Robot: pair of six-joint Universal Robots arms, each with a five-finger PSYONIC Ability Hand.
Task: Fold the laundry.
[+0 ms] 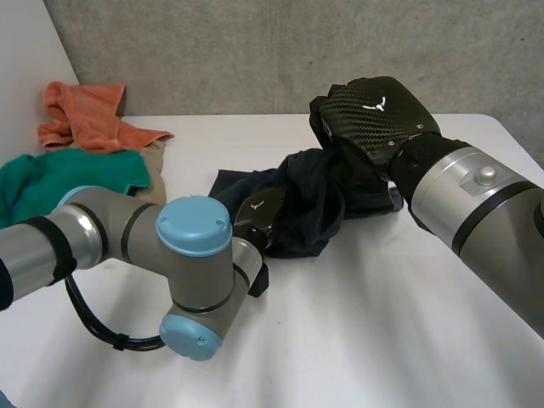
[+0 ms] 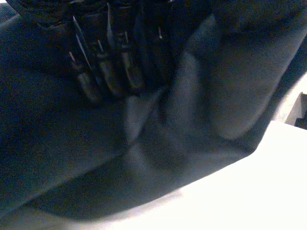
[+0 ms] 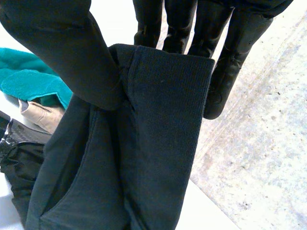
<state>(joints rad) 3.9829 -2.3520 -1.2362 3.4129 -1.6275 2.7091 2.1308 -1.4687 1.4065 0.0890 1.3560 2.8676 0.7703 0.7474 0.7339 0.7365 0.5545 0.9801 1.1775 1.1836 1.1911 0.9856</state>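
Note:
A dark, nearly black garment (image 1: 306, 208) lies bunched on the white table (image 1: 382, 323), with one end lifted. My right hand (image 1: 374, 110) holds that raised end above the table at the right. In the right wrist view the thumb (image 3: 62, 48) and fingers (image 3: 230, 57) pinch a folded band of the garment (image 3: 144, 143), which hangs down from them. My left hand (image 1: 262, 211) rests low on the garment's near left part. In the left wrist view the left hand (image 2: 108, 67) lies against the dark cloth (image 2: 192, 120), which rises in a fold just past it.
An orange towel (image 1: 85, 115), a teal towel (image 1: 68, 174) and a beige cloth (image 1: 155, 166) are piled at the table's far left corner. A grey wall stands behind the table. My left arm's elbow (image 1: 194, 280) juts over the near left of the table.

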